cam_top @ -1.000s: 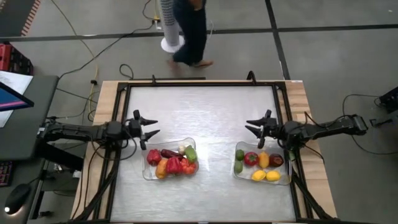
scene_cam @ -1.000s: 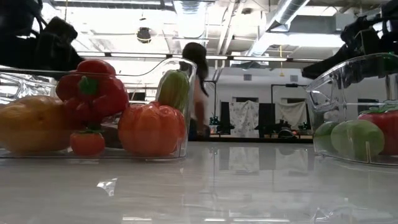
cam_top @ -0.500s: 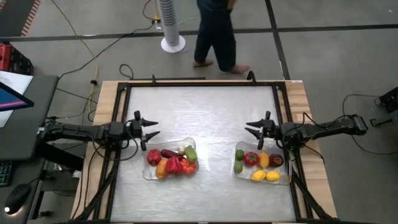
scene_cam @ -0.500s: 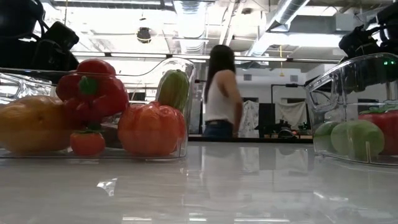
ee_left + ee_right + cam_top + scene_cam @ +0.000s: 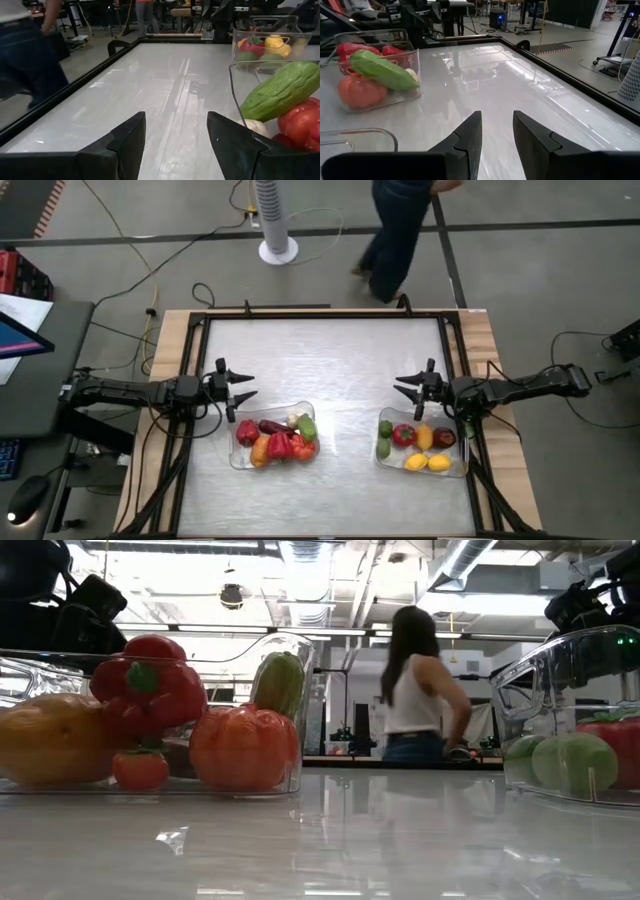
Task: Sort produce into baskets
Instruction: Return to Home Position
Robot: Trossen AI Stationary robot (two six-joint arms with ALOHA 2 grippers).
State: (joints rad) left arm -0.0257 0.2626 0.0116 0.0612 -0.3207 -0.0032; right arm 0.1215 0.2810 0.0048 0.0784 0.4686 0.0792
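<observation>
Two clear baskets stand near the table's front. The left basket (image 5: 240,460) holds red peppers (image 5: 280,446), an orange piece (image 5: 260,448), a long green cucumber (image 5: 306,426), a white bulb (image 5: 292,419) and a dark purple piece (image 5: 272,426). The right basket (image 5: 458,468) holds a green lime (image 5: 384,429), a red tomato (image 5: 403,435) and yellow lemons (image 5: 428,462). My left gripper (image 5: 240,388) is open and empty just beyond the left basket's far left corner. My right gripper (image 5: 405,392) is open and empty just beyond the right basket's far edge.
The bare table top (image 5: 330,360) stretches between and beyond the baskets. A dark frame rail (image 5: 320,316) runs round the table. A person (image 5: 400,230) walks on the floor past the far edge, near a white fan (image 5: 272,220).
My right gripper has turned a little and then kept still, open throughout. The person behind the table has walked from left to right. The produce and baskets have not moved.
</observation>
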